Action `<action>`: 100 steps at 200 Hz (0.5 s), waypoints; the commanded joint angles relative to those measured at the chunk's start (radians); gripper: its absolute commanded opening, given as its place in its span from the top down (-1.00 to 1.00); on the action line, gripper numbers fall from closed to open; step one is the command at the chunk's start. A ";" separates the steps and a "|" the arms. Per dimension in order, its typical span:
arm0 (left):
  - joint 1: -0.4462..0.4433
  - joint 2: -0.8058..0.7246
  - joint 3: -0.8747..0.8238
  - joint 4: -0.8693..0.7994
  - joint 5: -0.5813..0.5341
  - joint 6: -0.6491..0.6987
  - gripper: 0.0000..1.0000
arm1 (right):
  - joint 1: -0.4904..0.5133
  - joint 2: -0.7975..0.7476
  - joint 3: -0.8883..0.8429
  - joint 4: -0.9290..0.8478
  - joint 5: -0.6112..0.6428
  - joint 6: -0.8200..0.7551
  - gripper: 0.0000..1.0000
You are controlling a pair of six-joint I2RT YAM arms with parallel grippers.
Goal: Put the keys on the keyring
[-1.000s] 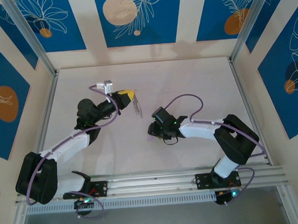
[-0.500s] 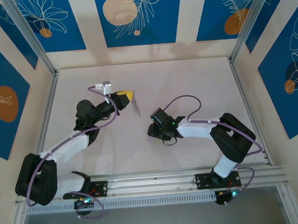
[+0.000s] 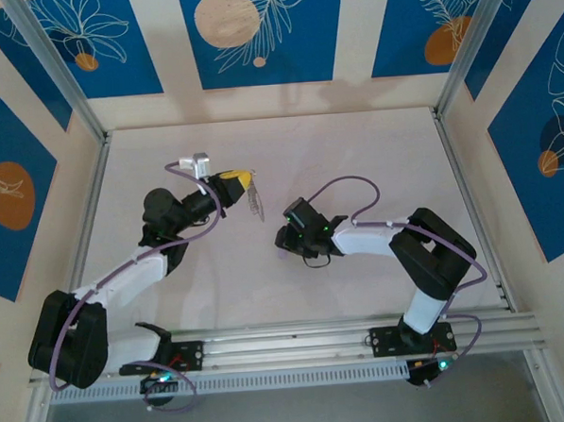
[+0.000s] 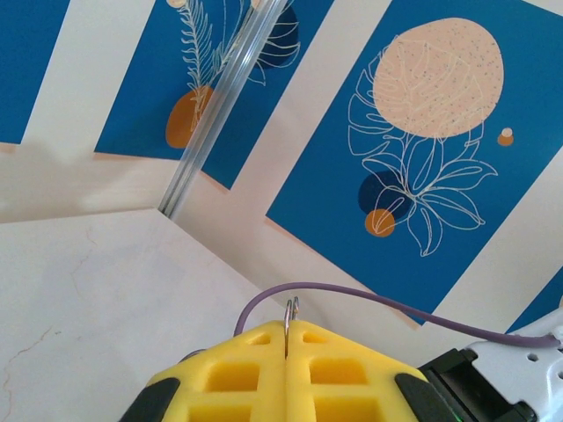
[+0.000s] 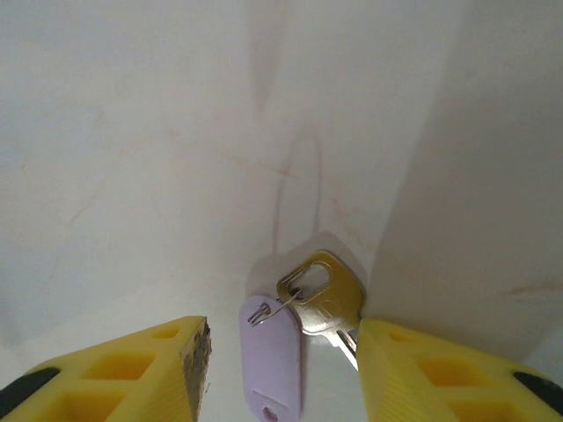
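The key [image 5: 322, 295] lies flat on the pale desk [image 5: 132, 158], its metal head joined by a small wire loop to a lilac tag [image 5: 271, 352] beside it. The right fingers [image 5: 158, 374] stand apart, released, one yellow tip on each side of the pair: the tag sits clear of the finger on the left of the wrist view, while the key's blade runs up to the tip of the other, touching it or just beside it, I cannot tell which. From above, that arm is bent low over the middle of the desk. The left fingers [image 4: 286, 345] are clenched together, grasping the keyring [image 3: 256, 204]; in the wrist view a thin end of its wire [image 4: 290, 309] pokes out of the seam between the yellow pads. From above, the keyring hangs off those fingertips, raised, just left of the right arm's wrist.
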 commanded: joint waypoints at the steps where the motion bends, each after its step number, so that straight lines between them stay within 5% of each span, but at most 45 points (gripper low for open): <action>1: 0.012 -0.027 -0.003 0.056 0.005 -0.009 1.00 | -0.008 -0.001 0.033 -0.048 0.007 -0.015 0.03; 100: 0.053 -0.066 -0.024 0.015 -0.149 0.022 1.00 | -0.052 -0.017 0.234 -0.405 -0.040 0.041 0.13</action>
